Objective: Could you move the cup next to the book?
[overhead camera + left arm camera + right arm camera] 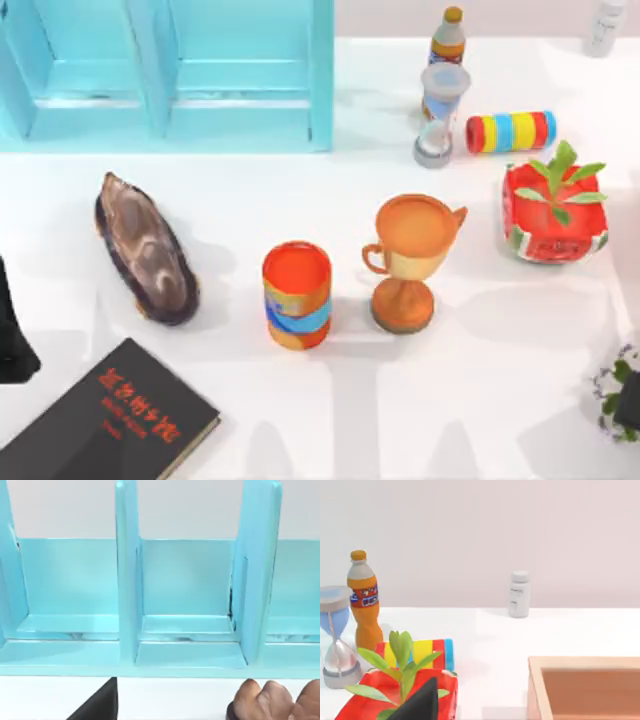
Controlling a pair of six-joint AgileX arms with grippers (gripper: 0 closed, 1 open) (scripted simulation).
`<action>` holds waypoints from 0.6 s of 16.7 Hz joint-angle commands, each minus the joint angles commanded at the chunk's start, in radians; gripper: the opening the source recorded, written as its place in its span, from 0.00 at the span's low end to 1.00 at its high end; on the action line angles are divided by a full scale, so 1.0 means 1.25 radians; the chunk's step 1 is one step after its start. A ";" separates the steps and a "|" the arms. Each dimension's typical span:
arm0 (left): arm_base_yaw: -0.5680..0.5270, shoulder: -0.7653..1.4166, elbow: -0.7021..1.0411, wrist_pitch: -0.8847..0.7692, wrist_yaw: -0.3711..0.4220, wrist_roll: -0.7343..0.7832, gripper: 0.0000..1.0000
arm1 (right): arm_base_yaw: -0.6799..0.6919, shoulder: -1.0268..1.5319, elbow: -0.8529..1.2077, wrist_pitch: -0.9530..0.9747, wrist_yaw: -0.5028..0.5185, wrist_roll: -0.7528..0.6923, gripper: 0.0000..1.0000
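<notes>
A: Start at the left. What is there?

B: The left arm [12,330] sits at the table's left edge, parked just above the book [110,420]. Whether its grip is open or closed I cannot tell.

A: And the book?

B: It lies flat at the near left corner, black cover up and red-orange lettering showing. A brown shell [145,250] lies beyond it, and the blue shelf [250,110] stands at the back.

A: Then the cup?

B: I cannot tell where the cup stands. At the middle are 2 vessels that should be left alone, I think: the red-orange cylinder cup [297,295] with its blue band and the orange goblet [410,260].

A: Further right?

B: An hourglass [440,110], a red planter [555,210], then the right arm [630,400] at the right edge. Its grip I cannot tell either.

A: So how should the step be done well?

B: I would find the small olive-grey cup first, then take it by the rim or wall and keep it upright. The bare table [300,420] right of the book looks like the best landing. Set the cup just beside the cover, not on it, and well apart from the cylinder cup.
</notes>
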 joint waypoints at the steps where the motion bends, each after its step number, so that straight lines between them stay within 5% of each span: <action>1: 0.000 0.000 0.000 0.000 0.000 0.000 1.00 | 0.000 0.000 0.000 0.000 0.000 0.000 1.00; 6: -0.002 0.078 0.076 -0.048 -0.007 0.078 1.00 | 0.000 0.000 0.000 0.000 0.000 0.000 1.00; 10: 0.004 0.290 0.257 -0.170 -0.018 0.286 1.00 | 0.000 0.000 0.000 0.000 0.000 0.000 1.00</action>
